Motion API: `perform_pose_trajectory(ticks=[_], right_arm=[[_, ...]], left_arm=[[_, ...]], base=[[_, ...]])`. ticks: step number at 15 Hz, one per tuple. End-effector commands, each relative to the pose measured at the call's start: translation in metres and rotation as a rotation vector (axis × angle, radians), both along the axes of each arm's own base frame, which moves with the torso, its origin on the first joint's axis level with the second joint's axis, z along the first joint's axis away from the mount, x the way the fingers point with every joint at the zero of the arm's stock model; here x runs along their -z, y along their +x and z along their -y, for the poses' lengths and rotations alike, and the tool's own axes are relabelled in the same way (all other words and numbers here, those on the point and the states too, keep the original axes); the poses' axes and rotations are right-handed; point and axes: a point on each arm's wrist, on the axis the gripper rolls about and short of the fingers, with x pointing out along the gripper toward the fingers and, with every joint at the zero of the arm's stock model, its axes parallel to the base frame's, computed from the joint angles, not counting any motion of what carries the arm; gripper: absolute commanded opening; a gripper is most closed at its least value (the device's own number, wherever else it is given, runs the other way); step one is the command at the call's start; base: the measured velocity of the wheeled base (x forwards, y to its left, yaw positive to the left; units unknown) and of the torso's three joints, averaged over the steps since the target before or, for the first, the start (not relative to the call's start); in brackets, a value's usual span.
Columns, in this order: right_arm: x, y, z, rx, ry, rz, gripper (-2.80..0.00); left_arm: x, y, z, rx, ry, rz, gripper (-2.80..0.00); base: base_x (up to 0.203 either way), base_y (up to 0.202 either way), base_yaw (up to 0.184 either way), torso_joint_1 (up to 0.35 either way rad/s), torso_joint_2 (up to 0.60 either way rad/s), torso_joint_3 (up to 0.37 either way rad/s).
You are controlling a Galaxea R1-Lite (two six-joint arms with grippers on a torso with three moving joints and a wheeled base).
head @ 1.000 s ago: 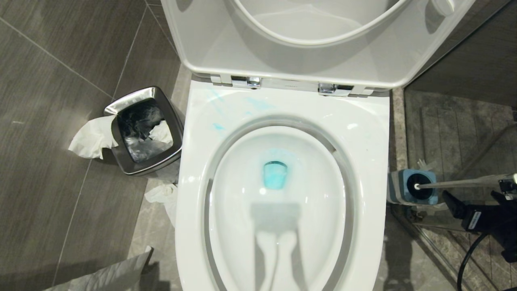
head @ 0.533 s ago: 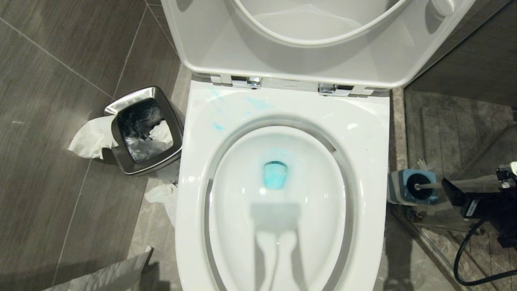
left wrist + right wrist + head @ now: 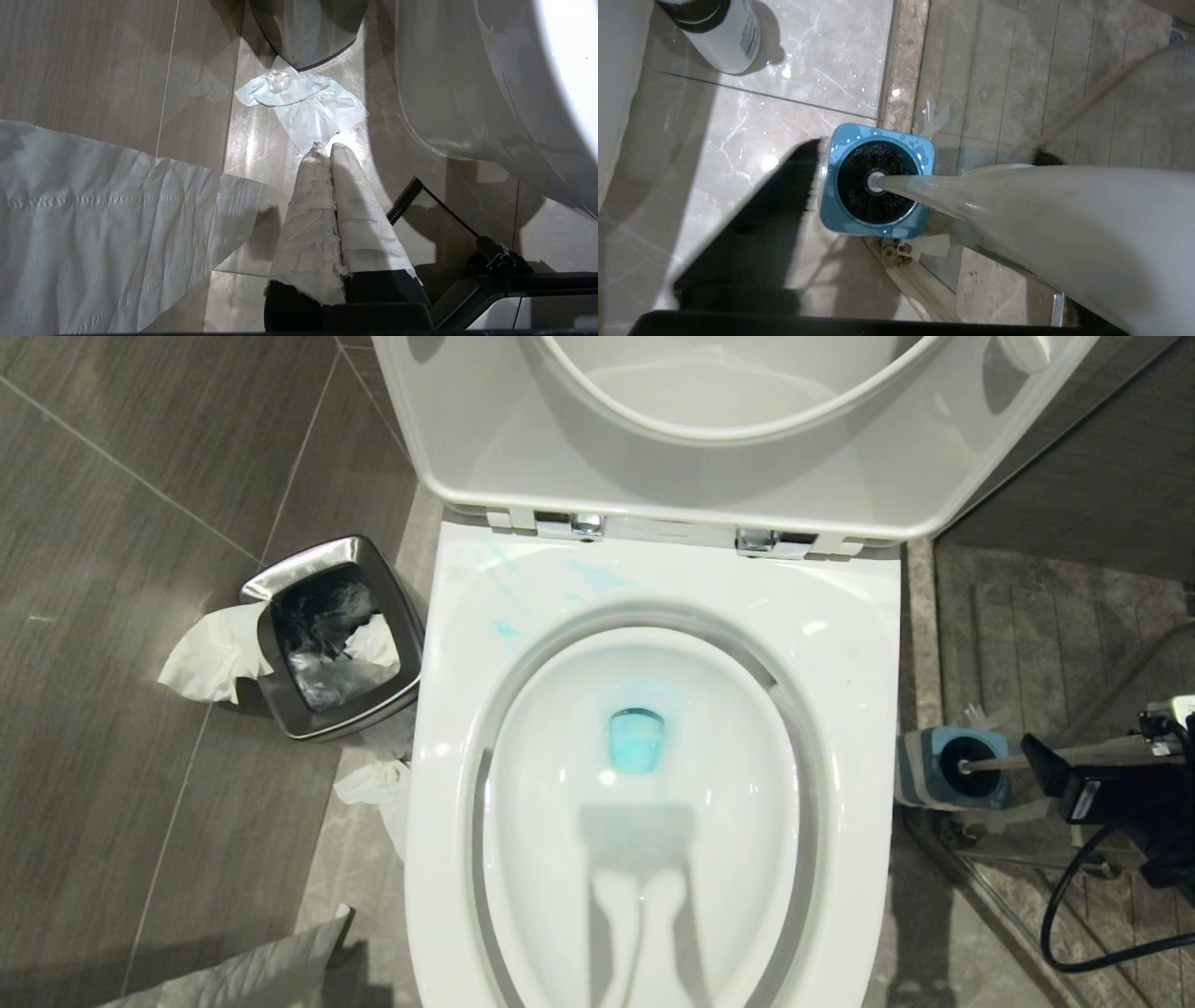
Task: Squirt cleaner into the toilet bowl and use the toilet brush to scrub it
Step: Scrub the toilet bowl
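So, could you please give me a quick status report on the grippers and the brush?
Right gripper open beside the toilet brush handle, no grip yet. Left gripper shut, parked low beside the toilet bowl. Brush seated in its holder. Cleaner pooled in bowl.

Head cam overhead; wrist cams low; head and right wrist share toilet brush (image 3: 971,767).

Right end effector (image 3: 1102,770) low at far right, jaws apart (left end effector (image 3: 327,154) closed, pointing mostly forward)
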Motion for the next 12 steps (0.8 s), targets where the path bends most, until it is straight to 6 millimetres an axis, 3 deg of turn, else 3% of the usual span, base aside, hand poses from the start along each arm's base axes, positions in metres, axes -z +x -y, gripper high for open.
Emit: perform_pose_trajectory(ticks=[1, 12], right_arm=[[-0.001, 0.002, 0.0, -0.003, -0.004, 0.009, -2.8], [-0.013, -0.001, -0.001, -0.039, -0.005, 0.063, -2.8]], left_arm=[[0.0, 0.0, 0.0, 0.0, 0.0, -0.003, -2.8], [0.0, 0.0, 0.0, 0.0, 0.0, -0.003, -2.8]], base=[[0.0, 0.0, 0.0, 0.0, 0.0, 0.0], [0.0, 0.0, 0.0, 0.0, 0.0, 0.0]])
